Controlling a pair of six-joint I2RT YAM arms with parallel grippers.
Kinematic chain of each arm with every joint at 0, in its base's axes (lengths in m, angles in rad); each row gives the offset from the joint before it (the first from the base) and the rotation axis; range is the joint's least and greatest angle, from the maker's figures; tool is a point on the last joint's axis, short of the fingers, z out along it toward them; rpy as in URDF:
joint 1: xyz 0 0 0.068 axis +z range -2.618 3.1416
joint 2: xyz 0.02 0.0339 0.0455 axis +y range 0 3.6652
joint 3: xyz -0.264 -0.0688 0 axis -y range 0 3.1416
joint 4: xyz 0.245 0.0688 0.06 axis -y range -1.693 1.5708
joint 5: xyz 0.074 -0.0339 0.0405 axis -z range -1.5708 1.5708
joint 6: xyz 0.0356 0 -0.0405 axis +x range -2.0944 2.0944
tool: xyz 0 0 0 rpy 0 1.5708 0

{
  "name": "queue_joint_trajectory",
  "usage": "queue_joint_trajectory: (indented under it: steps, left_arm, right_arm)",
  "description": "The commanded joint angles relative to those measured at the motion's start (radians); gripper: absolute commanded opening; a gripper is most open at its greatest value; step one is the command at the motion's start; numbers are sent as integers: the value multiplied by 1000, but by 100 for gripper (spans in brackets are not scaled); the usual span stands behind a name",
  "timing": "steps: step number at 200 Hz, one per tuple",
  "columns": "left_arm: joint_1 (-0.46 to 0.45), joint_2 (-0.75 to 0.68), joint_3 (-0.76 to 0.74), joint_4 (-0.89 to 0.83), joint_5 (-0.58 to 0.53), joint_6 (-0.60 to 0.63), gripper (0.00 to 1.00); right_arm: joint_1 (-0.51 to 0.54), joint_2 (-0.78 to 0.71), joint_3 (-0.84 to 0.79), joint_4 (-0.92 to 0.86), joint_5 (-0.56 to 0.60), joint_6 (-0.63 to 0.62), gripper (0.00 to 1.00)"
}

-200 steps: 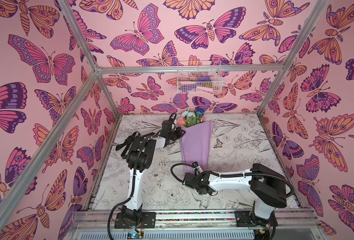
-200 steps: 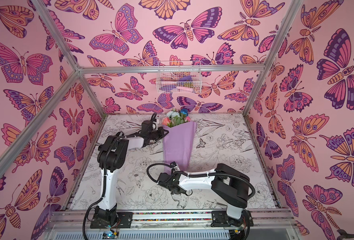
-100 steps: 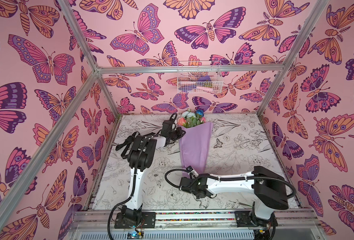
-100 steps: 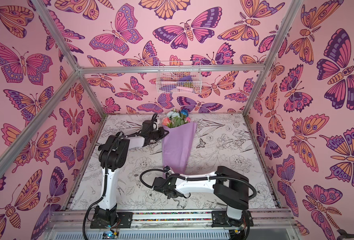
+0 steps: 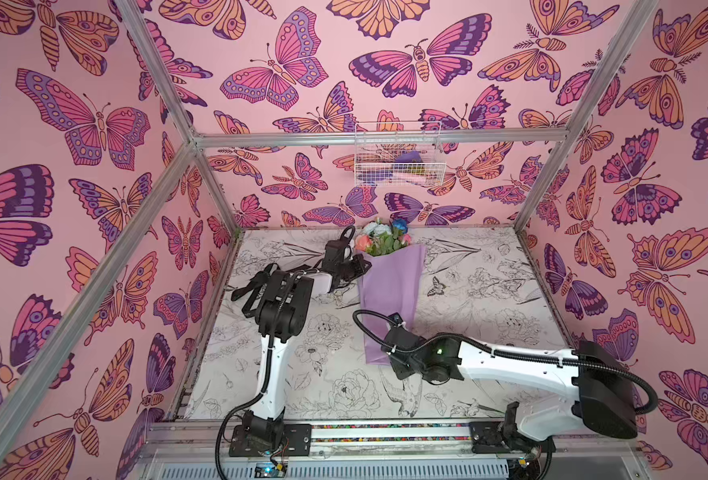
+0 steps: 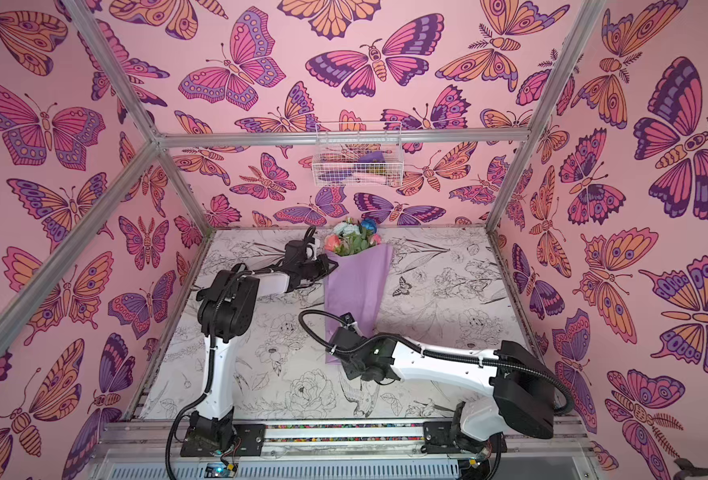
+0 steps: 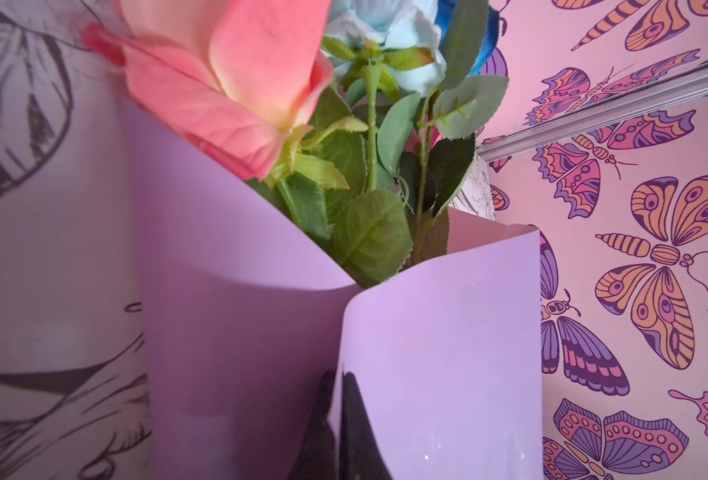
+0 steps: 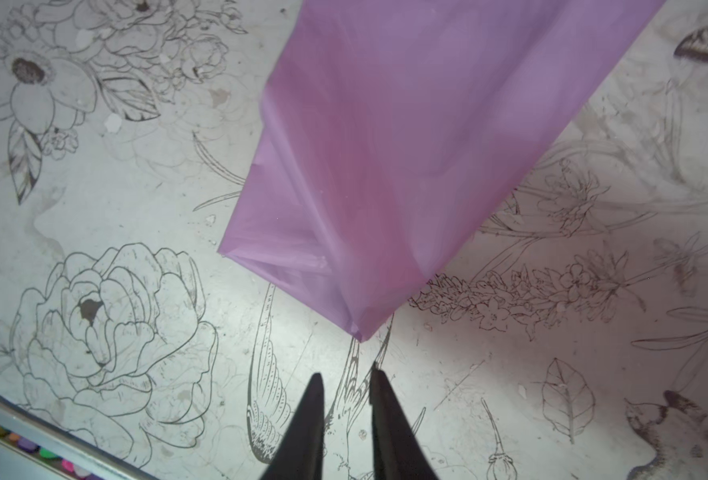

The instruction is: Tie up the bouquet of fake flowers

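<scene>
The bouquet of fake flowers (image 5: 389, 286) (image 6: 356, 286) lies on the table in a lilac paper wrap, its blooms toward the back wall. The left wrist view shows a peach-pink bloom (image 7: 235, 79), pale blue blooms and green leaves above the wrap (image 7: 439, 340). My left gripper (image 7: 337, 380) (image 5: 358, 266) is shut on the wrap's edge near the flowers. The wrap's narrow end (image 8: 385, 174) lies on the table near the front. My right gripper (image 8: 346, 376) sits just short of it, fingers slightly open with nothing between them. In both top views the right wrist (image 5: 404, 347) hides those fingers.
A white wire basket (image 5: 398, 160) with small items hangs on the back wall. Aluminium frame posts stand at the corners and a rail (image 5: 385, 432) runs along the front edge. The table (image 5: 489, 316) carries a printed flower pattern.
My right wrist rose and turned beside the wrap's narrow end. The left arm has kept its grip and place.
</scene>
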Motion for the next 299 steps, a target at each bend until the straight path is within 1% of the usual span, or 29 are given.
queue_joint_trajectory:
  steps: [1,41,71,110,117,156,166,189,218,248,253,261,267,274,288,299]
  left_arm:
    - [7,9,17,-7,22,27,0]
    - [7,12,10,-8,23,28,0]
    - [7,13,6,-6,22,29,0]
    - [8,4,-2,5,22,27,0]
    - [7,3,-4,9,22,27,0]
    - [13,-11,-18,17,12,30,0]
    - [14,-18,-23,18,11,30,6]
    - [19,-56,-52,25,2,32,26]
    - [21,-149,-127,21,-46,41,54]
    - [23,-266,-229,-20,-122,44,75]
    - [23,-285,-245,-34,-134,47,83]
    - [23,-322,-269,-65,-160,49,91]
    - [23,-349,-290,-92,-182,44,92]
    - [23,-380,-316,-118,-210,29,90]
    - [22,-450,-394,-132,-242,2,80]
    - [16,-503,-451,-143,-244,-3,76]
  right_arm:
    - [-61,-16,-35,95,-110,34,17]
    - [-135,25,-65,204,-187,47,14]
    - [-155,75,-59,273,-221,49,14]
    - [-177,126,-58,296,-246,51,14]
    - [-179,162,-62,304,-253,53,14]
    - [-185,198,-84,339,-274,59,14]
    - [-185,204,-89,344,-274,61,14]
    - [-189,209,-104,357,-275,69,13]
    - [-195,214,-118,372,-280,76,13]
    - [-196,210,-123,376,-276,79,12]
    - [-196,209,-123,375,-273,80,12]
    - [-198,210,-121,371,-271,83,12]
    - [-197,209,-118,369,-268,84,12]
    - [-198,207,-121,369,-263,90,12]
    - [-197,202,-125,370,-246,104,11]
    - [-197,198,-130,375,-234,116,11]
